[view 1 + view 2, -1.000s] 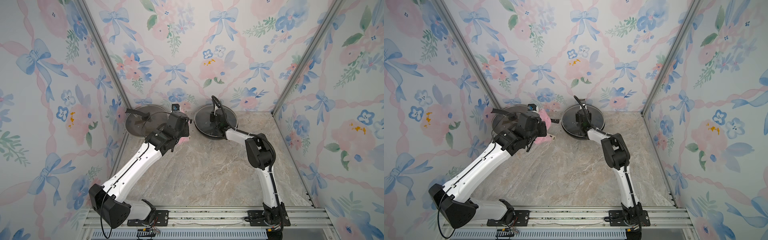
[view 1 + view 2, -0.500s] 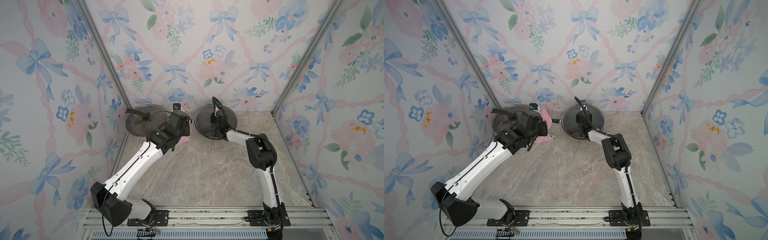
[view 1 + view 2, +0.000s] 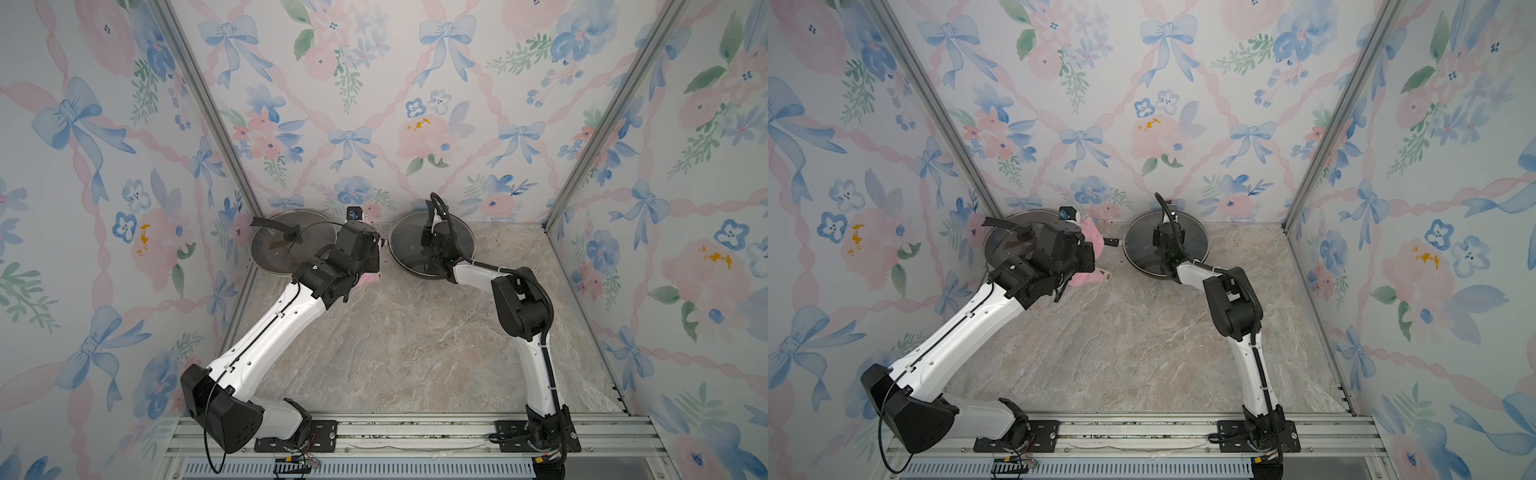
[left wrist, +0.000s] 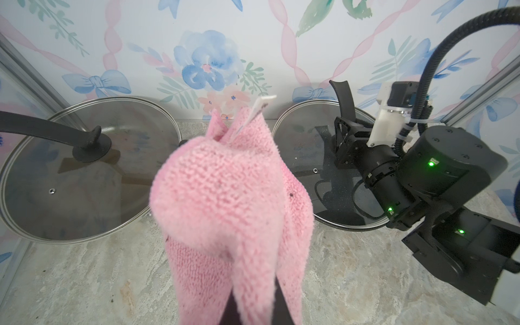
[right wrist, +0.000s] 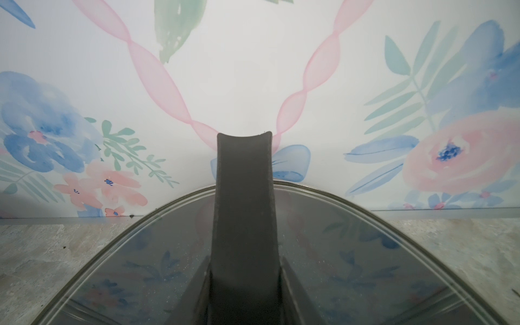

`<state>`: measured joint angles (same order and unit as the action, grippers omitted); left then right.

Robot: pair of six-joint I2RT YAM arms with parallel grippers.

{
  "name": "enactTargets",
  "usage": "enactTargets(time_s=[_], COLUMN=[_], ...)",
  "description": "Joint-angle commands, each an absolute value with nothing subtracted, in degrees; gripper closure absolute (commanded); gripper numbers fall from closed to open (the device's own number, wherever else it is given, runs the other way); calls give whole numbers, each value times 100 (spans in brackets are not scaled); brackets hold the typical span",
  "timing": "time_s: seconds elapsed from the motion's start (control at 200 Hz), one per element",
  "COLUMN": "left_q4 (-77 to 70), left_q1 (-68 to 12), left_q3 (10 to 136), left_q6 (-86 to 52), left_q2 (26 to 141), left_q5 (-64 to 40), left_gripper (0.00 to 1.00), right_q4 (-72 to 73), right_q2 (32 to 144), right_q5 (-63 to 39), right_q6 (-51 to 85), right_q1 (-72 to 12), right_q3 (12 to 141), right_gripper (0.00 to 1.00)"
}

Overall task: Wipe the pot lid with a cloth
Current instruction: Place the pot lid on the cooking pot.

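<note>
Listing from left to right, each place given relative to the pot lid:

- Second lid: glass with a metal rim and a long black handle, well left of the pot lid, in the corner where the side wall meets the back wall. In both top views the left arm's wrist covers its near right edge.
- Left hand: just left of the pot lid, apart from it, clamped on the cloth.
- Cloth: pink and fuzzy, with a white tag, draped over the left hand so that its fingers are buried. It fills the middle of the left wrist view and hides the gap between the two lids. Whether it touches the worktop cannot be told.
- Black stub: short, between the cloth and the pot lid's left rim; what it belongs to cannot be told.
- Pot lid: glass, metal-rimmed, close to the back wall.
- Right hand: over the pot lid's centre, closed around its upright black handle; hand and cable cover the middle of the glass.
</note>
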<state>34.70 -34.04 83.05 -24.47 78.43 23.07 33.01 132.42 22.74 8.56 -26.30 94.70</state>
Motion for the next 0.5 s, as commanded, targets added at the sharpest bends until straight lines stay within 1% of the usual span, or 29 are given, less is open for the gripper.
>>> enactTargets(time_s=[0.0, 0.285, 0.495], left_q4=[3511, 3507, 3499], left_q1=[-3360, -3298, -3228], left_q3=[8289, 8184, 8172], left_q6=[-2299, -2268, -2177], left_q2=[7668, 7601, 7664], left_q5=[2250, 2198, 2080], left_gripper=[94, 94, 94], right_q4=[3027, 2688, 2920], right_q2=[13108, 12775, 12418], right_q5=[2410, 3038, 3377], right_q6=[930, 799, 776], right_q1=[-2644, -2526, -2304], right_q3=[9415, 9104, 8497], right_gripper=[100, 100, 100])
